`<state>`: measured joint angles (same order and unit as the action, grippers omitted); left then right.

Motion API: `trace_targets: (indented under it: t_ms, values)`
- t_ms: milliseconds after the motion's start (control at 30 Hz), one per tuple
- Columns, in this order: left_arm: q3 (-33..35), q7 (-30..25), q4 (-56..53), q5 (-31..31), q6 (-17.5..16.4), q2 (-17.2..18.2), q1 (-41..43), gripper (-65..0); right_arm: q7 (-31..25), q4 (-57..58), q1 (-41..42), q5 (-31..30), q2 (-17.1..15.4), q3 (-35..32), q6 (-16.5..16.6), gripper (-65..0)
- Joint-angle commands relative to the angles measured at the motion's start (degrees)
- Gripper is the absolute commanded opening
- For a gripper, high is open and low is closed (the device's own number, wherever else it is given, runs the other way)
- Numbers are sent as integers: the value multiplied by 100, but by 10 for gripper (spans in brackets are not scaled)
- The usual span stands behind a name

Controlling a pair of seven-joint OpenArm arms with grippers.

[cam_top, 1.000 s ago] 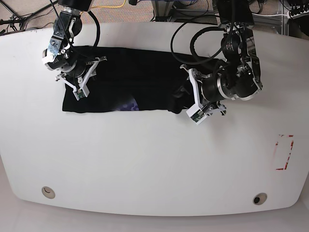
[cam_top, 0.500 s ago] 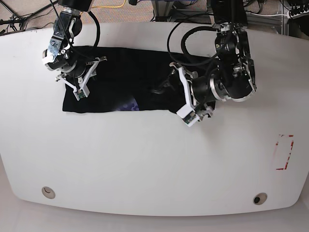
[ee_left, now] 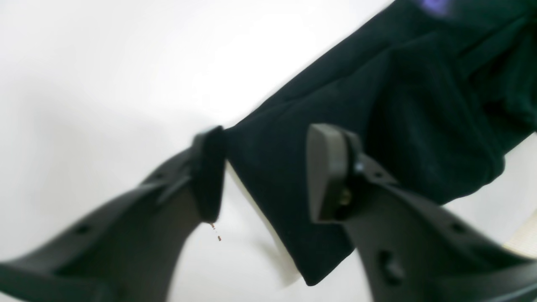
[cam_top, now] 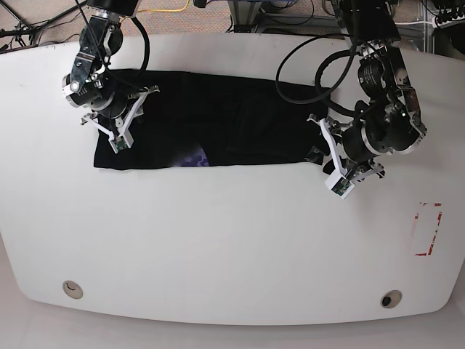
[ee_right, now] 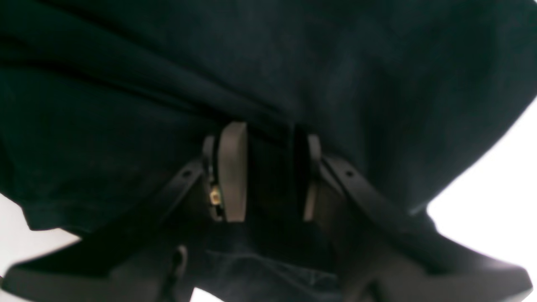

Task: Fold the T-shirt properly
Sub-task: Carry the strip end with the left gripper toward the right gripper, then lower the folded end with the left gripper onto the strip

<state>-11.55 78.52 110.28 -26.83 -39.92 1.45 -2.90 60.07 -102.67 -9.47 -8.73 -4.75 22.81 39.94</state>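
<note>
A black T-shirt [cam_top: 211, 120] lies in a long folded band across the far half of a white table [cam_top: 232, 247]. The left gripper [ee_left: 264, 172] tilts well above the shirt's end, its dark jaws apart over a soft corner. At the opposite end, the right gripper [ee_right: 264, 172] hovers part open over the cloth.

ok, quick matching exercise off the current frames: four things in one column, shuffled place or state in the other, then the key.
Things:
1. T-shirt
2. right gripper
3. left gripper
4. red marking

Places or states:
A. jaws apart, above the shirt's right end in the base view
B. on bare table at the base view's right edge
C. spread as a dark band across the far side
D. part open above the shirt's left end in the base view

Pairs: 1-C, 2-D, 3-A, 4-B
</note>
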Motion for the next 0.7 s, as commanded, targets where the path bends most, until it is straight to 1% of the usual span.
trace_targets:
  t_ms: [0, 33, 100, 167, 200, 233, 367, 500, 667]
  values:
    - [175, -111, 80, -38, -8, 0, -14, -469, -95, -225, 55, -19, 40, 9, 6, -477]
    - [280, -129, 80, 15, -8, 0, 13, -500, -95, -278, 73, -19, 75, 9, 6, -477]
    - [527, -138, 80, 120, -8, -9, 101, -540, -95, -348, 99, -19, 119, 9, 6, -477]
    - [773, -138, 62, 270, -8, -44, 153, -557, -87, -392, 99, -19, 137, 9, 6, -477]
    - [1010, -138, 18, 402, -8, -53, 180, -557, -87, -401, 99, -19, 146, 9, 6, -477]
    - [1098, -138, 1, 446, -8, -53, 189, -557, -87, -410, 99, -19, 146, 9, 6, -477]
    - [1977, -138, -377, 709, -8, -53, 171, -557, -87, -427, 90, -19, 146, 9, 6, -477]
    - [2654, -129, -870, 736, -8, -44, 57, -557, -87, -427, 90, -19, 146, 9, 6, -477]
    - [3498, -94, -922, 709, -8, -27, -146, -557, -87, -427, 82, -19, 155, 18, 6, -477]
